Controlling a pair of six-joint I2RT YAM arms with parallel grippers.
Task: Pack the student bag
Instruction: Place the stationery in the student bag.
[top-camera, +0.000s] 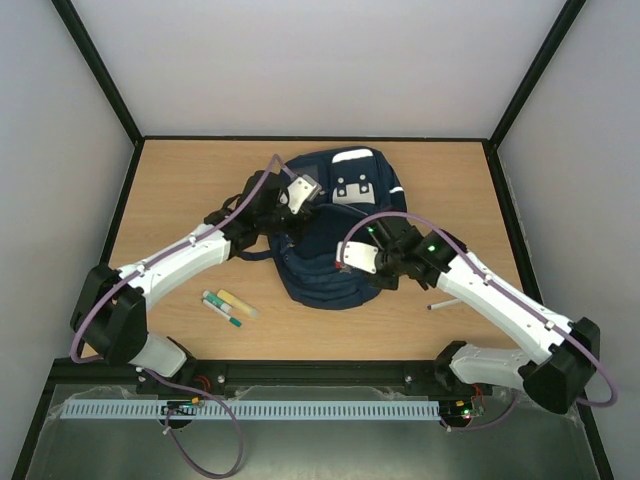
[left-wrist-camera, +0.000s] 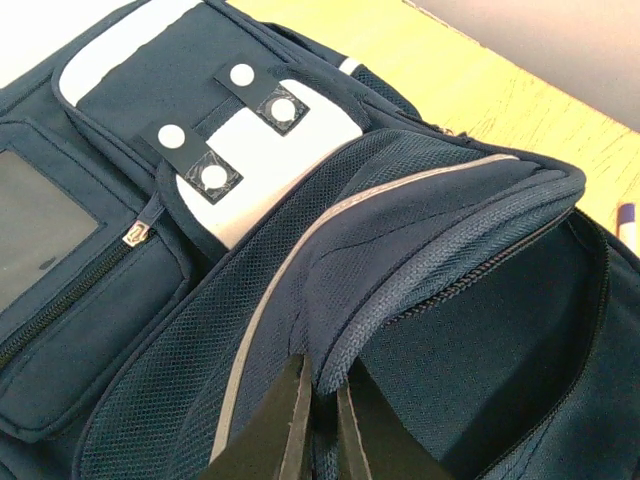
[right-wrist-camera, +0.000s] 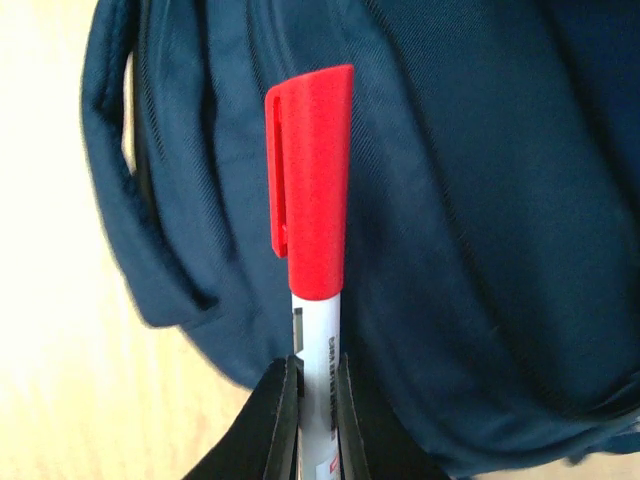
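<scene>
1. Student bag (top-camera: 320, 280): lies flat at the middle of the worktop (top-camera: 180, 190), its white patches toward the far edge.
2. Left end effector (left-wrist-camera: 318, 385): clenched on the padded mesh rim of the bag's main compartment, so the mouth gapes. Only dark lining shows inside.
3. Front pocket (left-wrist-camera: 80, 300): zip closed, contents hidden.
4. Right end effector (right-wrist-camera: 315, 368): grasping a white marker with a red cap (right-wrist-camera: 312, 180), cap pointing forward over the bag's outer fabric and outside any compartment.
5. On the worktop left of the bag: a green-tipped marker (top-camera: 222, 308) just beside a yellow marker (top-camera: 238, 303). On the right: a thin pen (top-camera: 445, 303).
</scene>
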